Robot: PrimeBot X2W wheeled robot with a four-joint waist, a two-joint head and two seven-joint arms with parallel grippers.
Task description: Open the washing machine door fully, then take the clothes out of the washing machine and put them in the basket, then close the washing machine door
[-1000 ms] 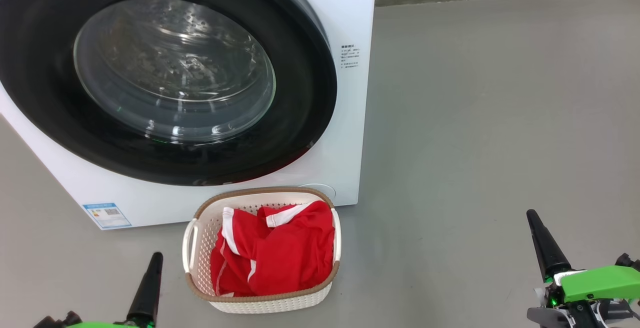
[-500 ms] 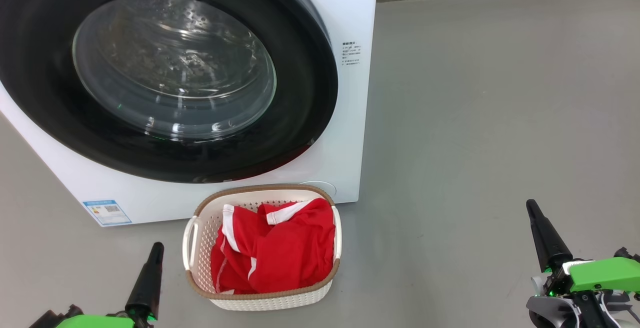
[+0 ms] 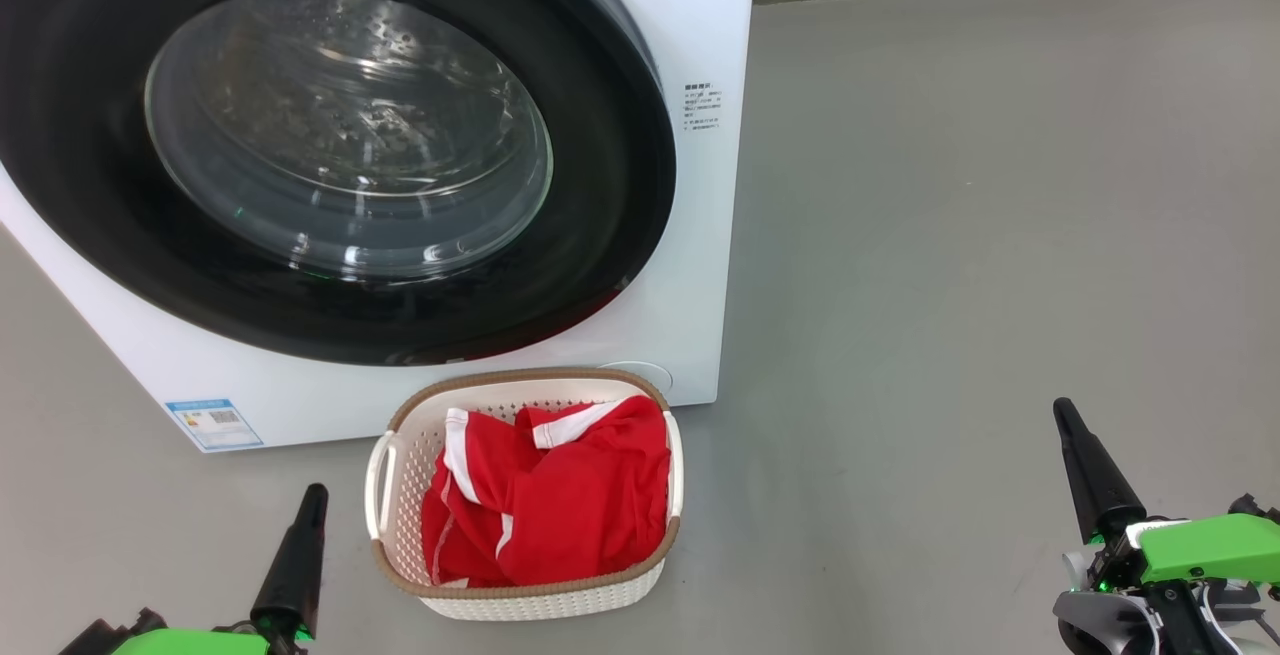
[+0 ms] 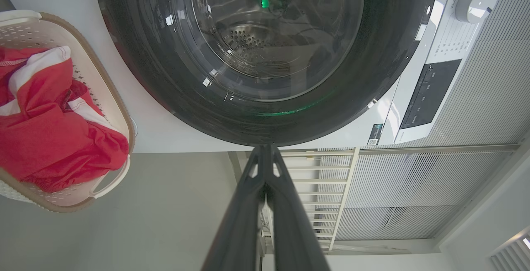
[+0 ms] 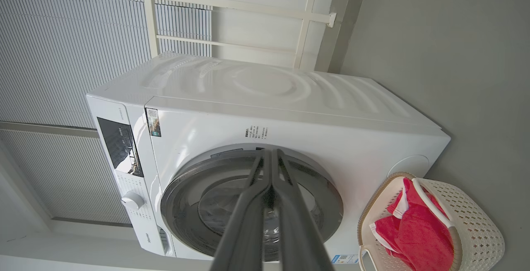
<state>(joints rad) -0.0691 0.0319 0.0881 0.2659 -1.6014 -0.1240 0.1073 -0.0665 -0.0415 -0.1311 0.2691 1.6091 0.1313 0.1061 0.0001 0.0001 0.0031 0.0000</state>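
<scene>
Washing machine door [image 3: 340,165] sat closed flush on the washing machine [image 3: 700,265], at 11 o'clock in the head view. Basket [image 3: 520,597] stood on the floor [image 3: 950,235] at 6 o'clock from the door, close to the machine's front. Clothes [image 3: 560,505] lay bunched inside the basket. Left gripper [image 3: 314,493] at 7 o'clock: fingers pressed together, holding nothing. Right gripper [image 3: 1062,411] at 4 o'clock: fingers likewise together, empty, well apart from the basket.

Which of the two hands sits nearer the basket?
The left hand, close beside the basket; the right hand stands far off across the floor.
</scene>
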